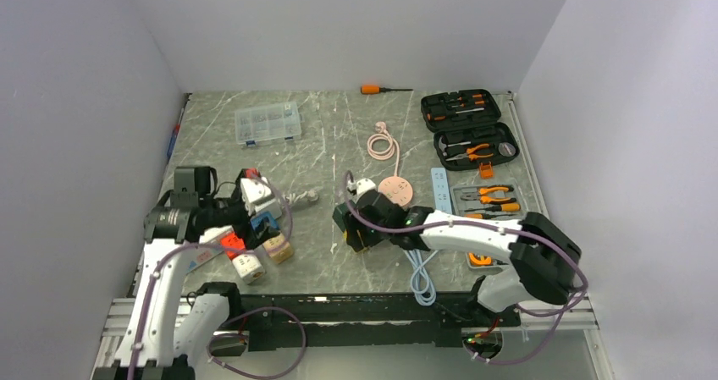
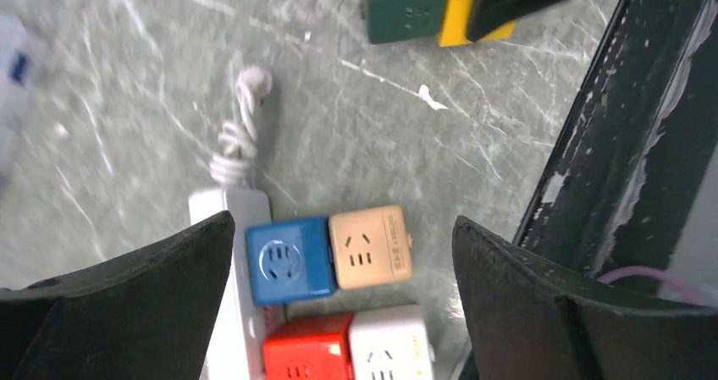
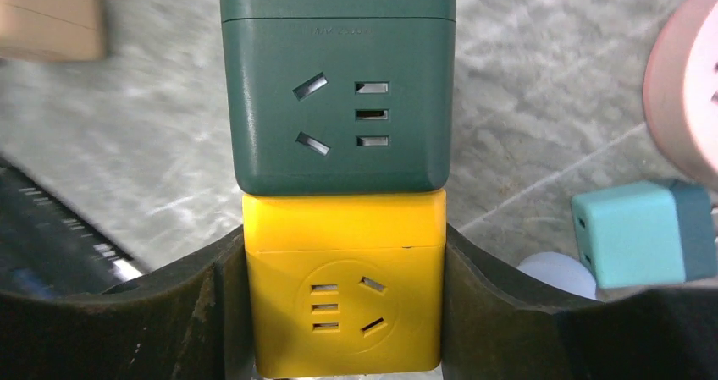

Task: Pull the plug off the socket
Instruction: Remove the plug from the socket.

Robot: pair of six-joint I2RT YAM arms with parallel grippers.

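Step in hand, judging by the grip: hold secured, pull not yet made. Clenched on the yellow cube (image 3: 343,308) with the right fingers (image 3: 190,312), one against each flank, taking it for the plug. Seated flush against the green cube (image 3: 339,84), taken for the socket, with no gap at the seam, near the middle of the table (image 1: 330,134); hard to tell whether resting on it or lifted. With the left fingers (image 2: 127,304) spread wide and grasping nothing, hovering above a white power strip (image 2: 222,219) beside a blue cube (image 2: 288,261), beige cube (image 2: 370,246), red cube (image 2: 309,350) and white cube (image 2: 389,346), well apart from the green-yellow pair. Next, most likely: bracing the green cube, probably by bringing the left fingers across to it, then drawing the yellow cube straight back along the prong line, without twisting, so as not to drag both together.
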